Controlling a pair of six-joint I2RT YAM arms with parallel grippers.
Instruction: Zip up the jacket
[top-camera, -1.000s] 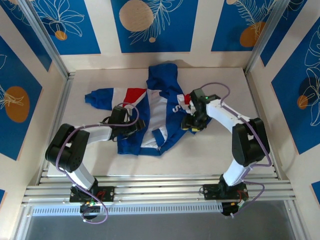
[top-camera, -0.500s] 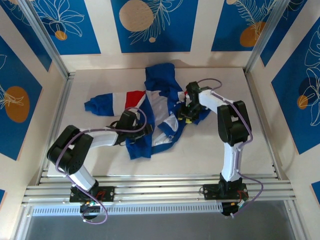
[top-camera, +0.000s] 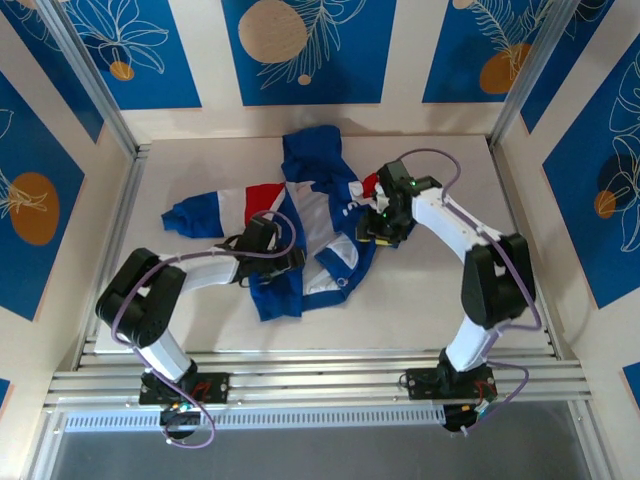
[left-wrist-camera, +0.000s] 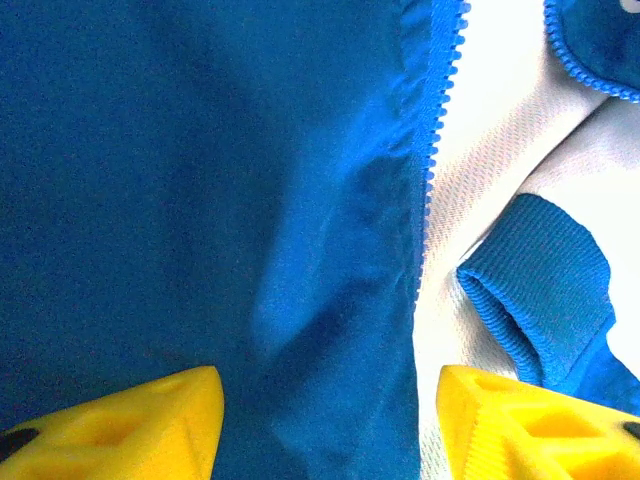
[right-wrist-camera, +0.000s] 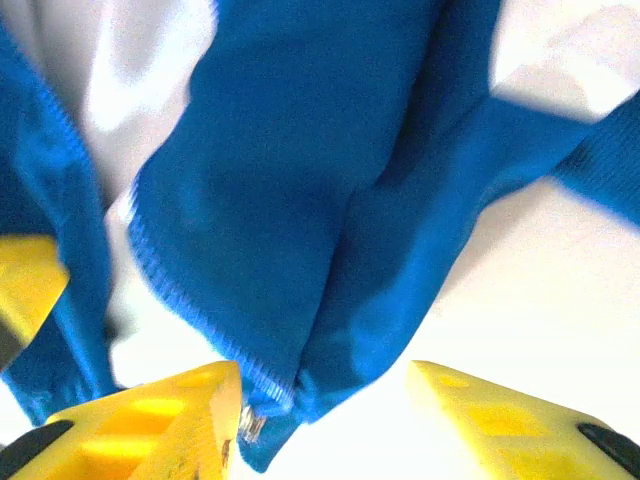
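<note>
Top external, near edge: hem (top-camera: 280, 300) of the jacket (top-camera: 335, 262) bunched narrower than a second ago, shifted toward the middle of the table (top-camera: 450, 280).
Left gripper (top-camera: 287, 260): pushed further right over the last second, now resting over the left front panel.
Left wrist view: yellow fingers (left-wrist-camera: 120, 420) apart, blue cloth lying across the gap, no pinch visible.
Zipper teeth (left-wrist-camera: 432, 150): bare along that panel's edge, unmated, pale lining just beside, a ribbed cuff (left-wrist-camera: 540, 285) lying on the lining.
Right gripper (top-camera: 375, 232): swung inward, then back out a little within the second, now at the right front panel.
Right wrist view: fingers (right-wrist-camera: 150, 420) apart, a blue corner with a small metal piece (right-wrist-camera: 250, 427) between them, bare table showing in the same gap, so not clamped.
Sleeve (top-camera: 200, 212): out to the left, shifted slightly further left and nearer.
Hood (top-camera: 312, 155): farthest back, nudged left.
Meaning for the task: fronts pulled closer together, lining still exposed; judged to be at the lining-up stage, zipper ends not yet joined.
</note>
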